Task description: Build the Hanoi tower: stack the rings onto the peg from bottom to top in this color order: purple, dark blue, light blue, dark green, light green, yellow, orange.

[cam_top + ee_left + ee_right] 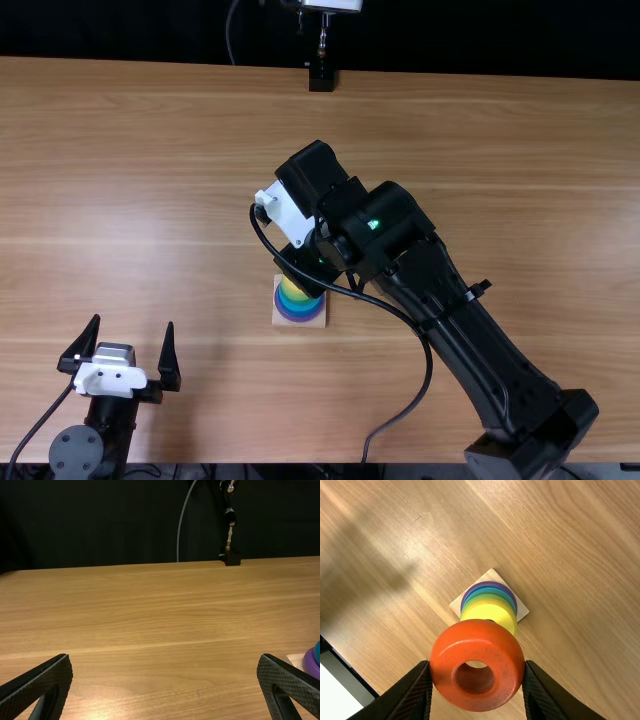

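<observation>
The right gripper (306, 262) hangs over the wooden base (300, 322), partly hiding the stack. In the right wrist view, the right gripper (477, 675) is shut on the orange ring (477, 700), held above and to one side of the stack. The ring's hole faces that camera. On the base (521, 611) sit the purple ring (462, 603), blue rings, green rings and the yellow ring (492, 611) on top. At the table's near left, the left gripper (122, 350) stands open and apart from the stack. In the left wrist view, the left gripper (164, 680) has nothing between its fingers.
The right arm stretches diagonally over the table's right half, with a loose cable looping beside it. A black stand (321, 78) is at the table's far edge. Bare wood (130, 200) lies beyond the left gripper.
</observation>
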You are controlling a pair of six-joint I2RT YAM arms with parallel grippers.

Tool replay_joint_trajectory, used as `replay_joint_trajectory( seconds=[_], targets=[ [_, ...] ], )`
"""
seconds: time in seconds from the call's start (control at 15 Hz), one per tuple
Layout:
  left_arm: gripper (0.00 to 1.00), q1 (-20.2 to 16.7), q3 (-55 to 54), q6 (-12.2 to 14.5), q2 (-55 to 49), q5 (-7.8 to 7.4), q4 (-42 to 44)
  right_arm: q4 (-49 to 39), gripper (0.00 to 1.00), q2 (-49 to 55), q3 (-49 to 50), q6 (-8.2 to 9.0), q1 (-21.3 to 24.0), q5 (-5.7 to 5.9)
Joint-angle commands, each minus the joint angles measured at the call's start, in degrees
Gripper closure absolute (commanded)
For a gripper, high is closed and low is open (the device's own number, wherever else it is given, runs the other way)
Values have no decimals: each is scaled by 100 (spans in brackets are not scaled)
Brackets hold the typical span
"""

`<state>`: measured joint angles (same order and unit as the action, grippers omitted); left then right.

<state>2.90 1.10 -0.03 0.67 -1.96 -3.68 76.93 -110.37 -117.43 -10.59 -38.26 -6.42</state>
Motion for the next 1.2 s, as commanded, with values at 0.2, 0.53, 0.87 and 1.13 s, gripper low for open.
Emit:
replay_joint_trajectory(
  seconds=[0.2,0.53,0.87,1.13],
  targets=[
    [0,-44,-110,45,-67,-26,-1,23,100,-90,-79,-38,3,-12],
    [0,-44,-110,45,-67,-36,-1,45,100,-99,-70,-48,12,-12],
    [0,-44,-110,45,-67,-36,-1,23,100,-99,80,-48,12,-12],
    [0,-44,-110,45,-67,-36,-1,13,100,-90,194,-59,20,-12]
  ],
)
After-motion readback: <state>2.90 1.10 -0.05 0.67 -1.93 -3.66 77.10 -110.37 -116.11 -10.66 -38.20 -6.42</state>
